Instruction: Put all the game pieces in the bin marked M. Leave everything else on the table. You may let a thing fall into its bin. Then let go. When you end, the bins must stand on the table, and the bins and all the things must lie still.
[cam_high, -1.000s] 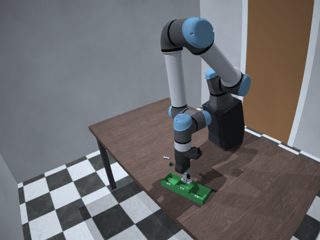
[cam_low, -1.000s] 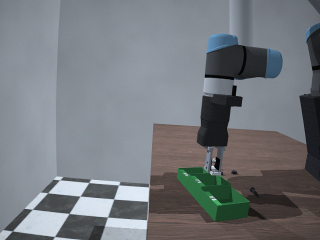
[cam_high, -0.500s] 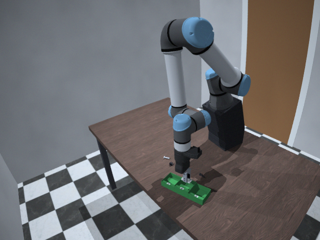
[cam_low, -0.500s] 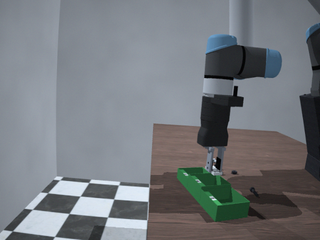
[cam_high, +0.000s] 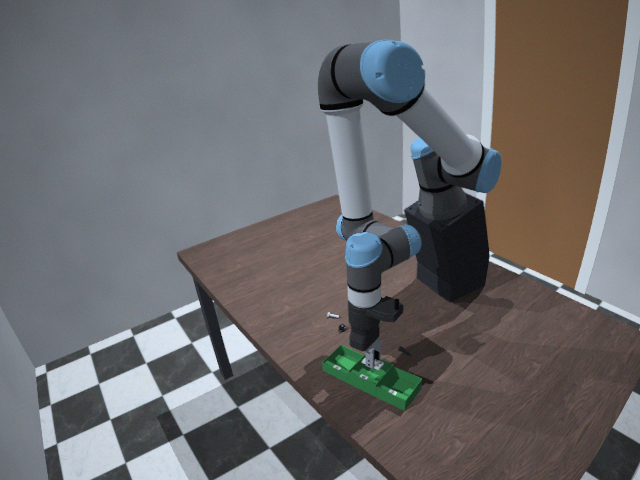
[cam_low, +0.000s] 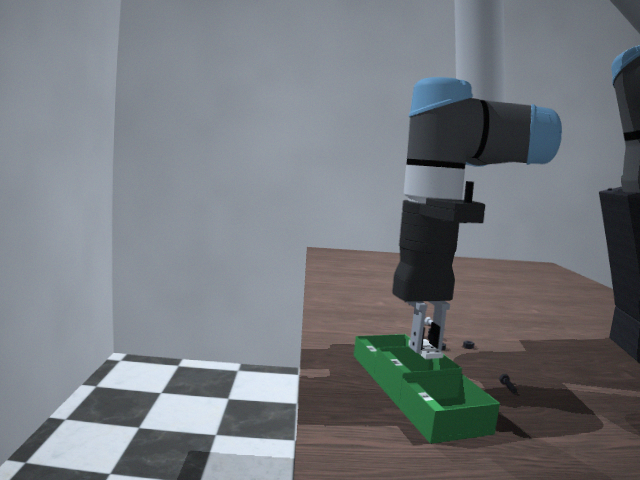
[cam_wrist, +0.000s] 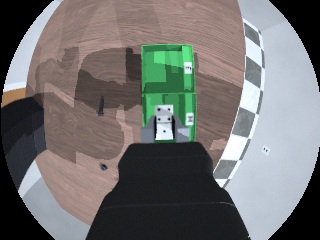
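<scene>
Arm (cam_high: 348, 165) (cam_low: 436, 139): light grey tubular links, dark grey joint housings, rounded blue caps, thin black rings at joints. Gripper (cam_high: 373, 356) (cam_low: 429, 330) (cam_wrist: 164, 122): matte black body, tapered; pale grey fingers, black inner pads. Black, angular pedestal (cam_high: 478, 248) (cam_low: 622, 248) stands inside the desk's edges (cam_high: 222, 238) (cam_low: 429, 252).

In top, looking from high up, slantwise down at the whole arm (cam_high: 351, 165) (cam_low: 436, 139), well back. In exterior, looking nearly level across the table (cam_high: 491, 387) (cam_low: 351, 449) (cam_wrist: 215, 55), nearer. In wrist, looking down past the gripper (cam_high: 373, 361) (cam_low: 428, 351) (cam_wrist: 164, 132), closest. In top and exterior alike, showing bins (cam_high: 351, 379) (cam_low: 385, 379) (cam_wrist: 143, 70) and arm.
</scene>
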